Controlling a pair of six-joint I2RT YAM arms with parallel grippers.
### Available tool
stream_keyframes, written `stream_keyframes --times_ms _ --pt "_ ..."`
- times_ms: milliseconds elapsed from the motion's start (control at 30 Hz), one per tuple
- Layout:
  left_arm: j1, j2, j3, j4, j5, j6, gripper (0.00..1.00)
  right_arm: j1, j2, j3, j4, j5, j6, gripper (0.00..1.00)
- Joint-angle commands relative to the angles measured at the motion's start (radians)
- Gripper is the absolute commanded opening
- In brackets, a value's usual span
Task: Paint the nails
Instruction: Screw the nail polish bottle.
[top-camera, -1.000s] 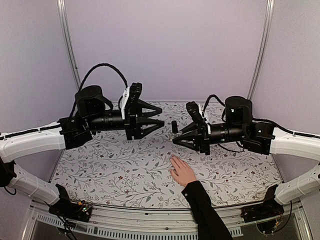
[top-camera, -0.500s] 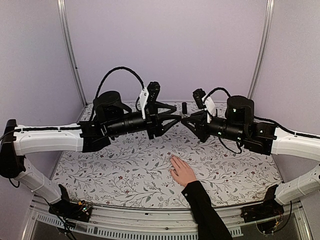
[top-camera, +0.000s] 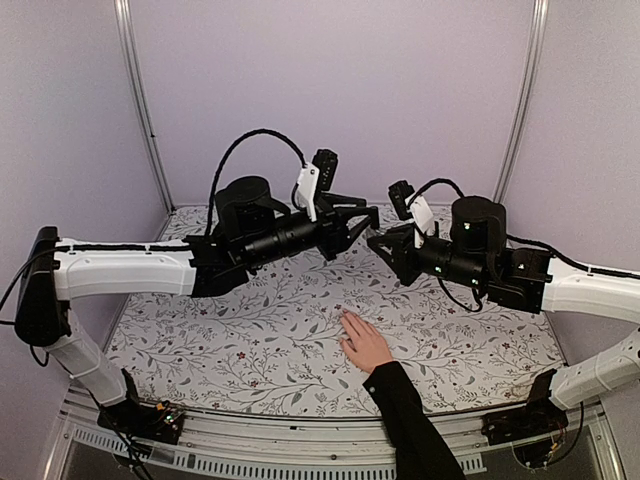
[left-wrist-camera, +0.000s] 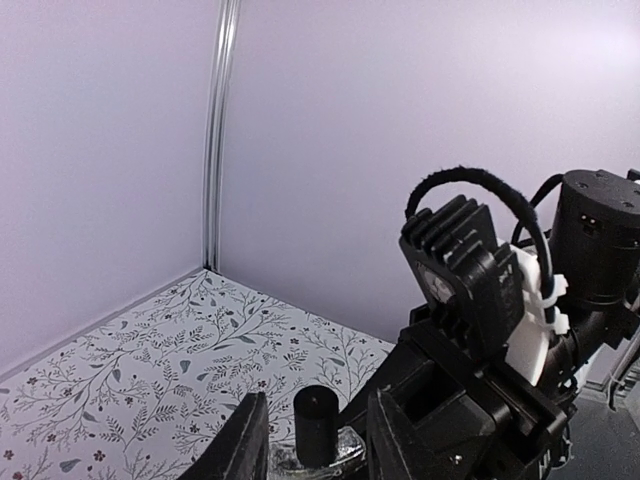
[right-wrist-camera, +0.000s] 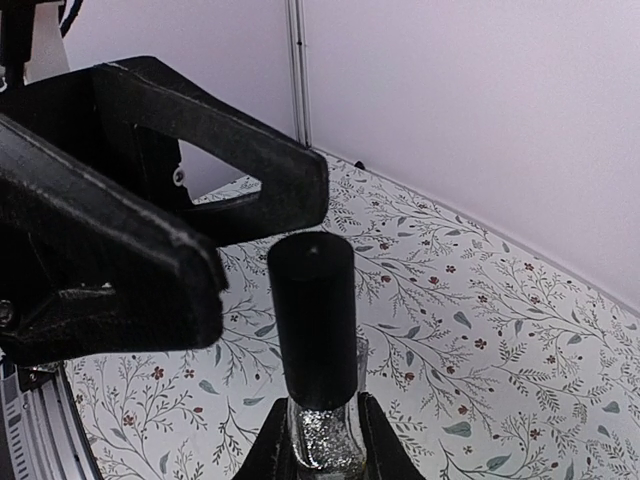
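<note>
Above the table's (top-camera: 220, 340) middle, toward twelve o'clock, we see the two tools meeting in the air. Our right tool (top-camera: 384, 244) is clamped on the small glass bottle (right-wrist-camera: 322, 445), pinching its glittery body. Our left tool (top-camera: 362, 214) has its jaws apart, one on either side of the black cap (right-wrist-camera: 314, 320), with a gap showing on each side. We judge the task barely begun: the cap is on, no brush is out, and all the painting is left. The hand (top-camera: 366, 346) lies flat at six o'clock, fingers pointing to eleven o'clock, well apart from both tools. Only the top view shows it, and the nails (top-camera: 346, 320) are too small there to judge for polish. The wrist views alone show the gaps and the grip.
</note>
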Motion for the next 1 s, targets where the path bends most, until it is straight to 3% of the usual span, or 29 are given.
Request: stream_keyframes --times_ms 0,100,433,700,967 --pt "-0.013 0.045 0.057 0.008 -0.019 -0.023 0.35 0.010 -0.016 0.001 0.003 0.032 0.016 0.00" --pt "-0.013 0.072 0.083 -0.005 -0.004 -0.029 0.33 0.012 -0.014 0.005 -0.005 0.031 0.015 0.00" --pt "-0.015 0.066 0.063 0.004 0.039 -0.013 0.01 0.013 -0.018 0.017 -0.020 0.010 0.008 0.00" --pt "0.015 0.026 0.005 0.012 0.195 -0.024 0.00 0.013 -0.050 0.043 -0.029 -0.096 -0.019 0.00" --pt "0.038 0.002 -0.069 0.070 0.424 -0.029 0.00 0.013 -0.065 0.079 -0.049 -0.344 -0.092 0.00"
